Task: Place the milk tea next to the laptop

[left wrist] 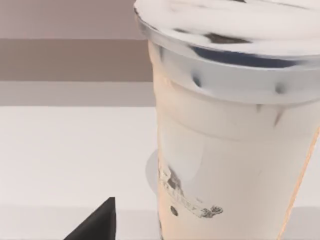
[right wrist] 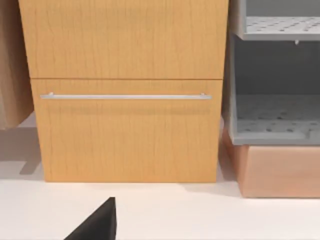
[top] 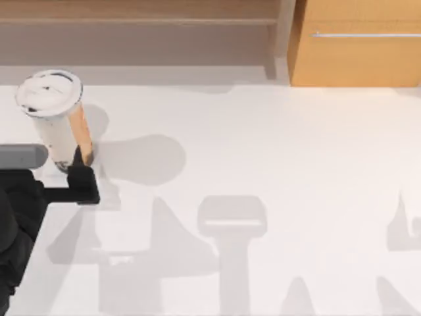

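The milk tea [top: 58,115] stands upright at the table's far left: a tall clear cup with a round white lid, milky white drink with an orange-tan side and dark pearls at its base. My left gripper [top: 69,164] is at the cup's base, open. One black fingertip [top: 79,157] sits by the base's right side, and the other is hidden behind the cup. The left wrist view has the cup [left wrist: 225,150] very close, with a gap between it and a black fingertip [left wrist: 100,225]. The laptop is out of view. My right gripper's fingertip [right wrist: 100,225] faces a cabinet.
A grey slab [top: 20,157] juts in at the left edge beside the cup. A wooden cabinet [top: 355,46] with a metal handle stands at the back right, a low shelf [top: 138,26] along the back. White tabletop [top: 276,145] stretches to the right, crossed by shadows.
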`<state>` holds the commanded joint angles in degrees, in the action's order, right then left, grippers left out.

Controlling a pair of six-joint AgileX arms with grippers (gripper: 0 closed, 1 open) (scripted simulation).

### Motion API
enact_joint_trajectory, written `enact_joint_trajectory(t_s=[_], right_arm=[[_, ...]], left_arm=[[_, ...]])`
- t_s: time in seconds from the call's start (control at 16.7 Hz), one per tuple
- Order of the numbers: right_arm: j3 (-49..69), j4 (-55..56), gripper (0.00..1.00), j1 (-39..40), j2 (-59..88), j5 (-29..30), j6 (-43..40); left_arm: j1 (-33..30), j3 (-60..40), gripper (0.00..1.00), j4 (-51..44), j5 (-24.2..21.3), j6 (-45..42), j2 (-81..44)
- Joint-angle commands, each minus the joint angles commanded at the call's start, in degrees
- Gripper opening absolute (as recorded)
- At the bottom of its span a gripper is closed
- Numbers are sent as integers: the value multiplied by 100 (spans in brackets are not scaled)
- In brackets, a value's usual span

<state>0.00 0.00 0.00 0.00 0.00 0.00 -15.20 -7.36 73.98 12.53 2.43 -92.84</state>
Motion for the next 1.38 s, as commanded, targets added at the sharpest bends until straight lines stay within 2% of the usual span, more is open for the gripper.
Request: enact_joint_trajectory(t_s=[0.42, 0.9, 1.2, 1.38], right_arm=[[0, 0, 100, 0, 0, 0, 0], [0, 0, 100, 0, 0, 0, 0], [0, 0, 100, 0, 0, 0, 0], [0, 0, 100, 0, 0, 0, 0]], left_arm=[[35, -71, 100, 13, -31, -6, -91], [350, -1575, 100, 38, -368, -71, -1596], [383, -1709, 100, 30, -403, -78, -1728], [383, -1709, 77, 30, -403, -78, -1728]])
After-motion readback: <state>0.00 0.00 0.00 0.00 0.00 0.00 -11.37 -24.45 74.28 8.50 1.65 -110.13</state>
